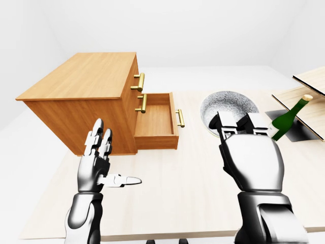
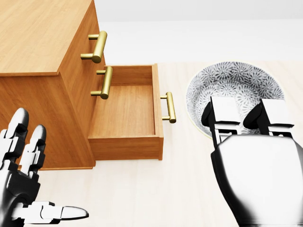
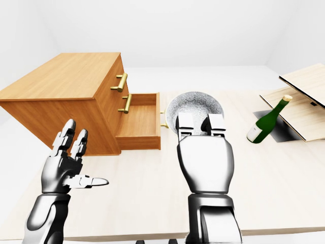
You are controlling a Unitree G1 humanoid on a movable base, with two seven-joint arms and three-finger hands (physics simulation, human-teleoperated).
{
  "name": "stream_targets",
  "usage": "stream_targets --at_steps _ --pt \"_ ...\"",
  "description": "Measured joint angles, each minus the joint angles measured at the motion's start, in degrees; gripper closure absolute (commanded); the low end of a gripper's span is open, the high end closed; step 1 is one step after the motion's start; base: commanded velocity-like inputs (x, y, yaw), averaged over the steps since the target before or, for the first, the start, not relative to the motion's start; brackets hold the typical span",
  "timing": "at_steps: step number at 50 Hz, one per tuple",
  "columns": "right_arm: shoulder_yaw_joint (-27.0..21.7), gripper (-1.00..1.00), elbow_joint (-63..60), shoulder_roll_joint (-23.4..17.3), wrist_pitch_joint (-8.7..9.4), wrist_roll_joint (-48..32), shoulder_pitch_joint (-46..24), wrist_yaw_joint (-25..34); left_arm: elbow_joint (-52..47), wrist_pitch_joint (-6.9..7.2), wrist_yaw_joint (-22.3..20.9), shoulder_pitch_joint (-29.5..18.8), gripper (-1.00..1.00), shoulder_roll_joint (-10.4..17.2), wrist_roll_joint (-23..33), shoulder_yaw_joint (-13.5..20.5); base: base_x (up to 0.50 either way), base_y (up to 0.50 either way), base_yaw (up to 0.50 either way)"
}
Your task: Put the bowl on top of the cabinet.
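Right hand (image 2: 255, 165) clamped on bowl (image 2: 236, 80) rim; left hand (image 2: 21, 182) open-fingered, well apart.

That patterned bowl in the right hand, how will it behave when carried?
Probably rigid, breakable: the bowl looks like glazed ceramic. Gripped only at its near rim by the right hand, it may tilt or slip. Wide and shallow, it should sit steady on the cabinet.

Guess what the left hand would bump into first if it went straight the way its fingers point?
Probably the cabinet. The left hand is open and points up the left-eye view at the cabinet's plain side wall, and nothing shows between them. Depth is hard to judge, so it might be farther off than it looks.
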Motion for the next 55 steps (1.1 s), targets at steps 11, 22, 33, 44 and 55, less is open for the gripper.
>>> stream_targets --at_steps 11,22,33,44,55 --pt "-7.2 1.0 5.4 -0.4 0.0 -1.9 -15.4 0.0 0.0 0.0 0.1 -0.3 -1.0 0.1 -0.1 0.1 0.0 0.0 0.0" --pt "-12.7 1.0 15.6 -3.1 0.0 -0.2 -30.9 0.0 0.2 0.0 0.1 -0.4 -1.0 0.1 -0.1 0.0 0.0 0.0 0.0" --pt "-15.6 1.0 28.3 -6.8 0.0 3.2 -45.2 0.0 0.9 -0.11 0.3 -0.7 -1.0 0.1 0.1 -0.1 0.0 0.0 0.0" --pt "-16.2 1.0 49.2 -9.1 0.0 10.2 -61.9 0.0 1.1 0.0 0.4 -0.9 -1.0 0.2 0.1 0.0 0.0 0.0 0.0" --pt "-16.2 1.0 75.7 -11.0 0.0 19.7 -80.6 0.0 0.9 0.0 0.5 -1.0 -1.0 0.2 0.2 -0.1 0.0 0.0 0.0"
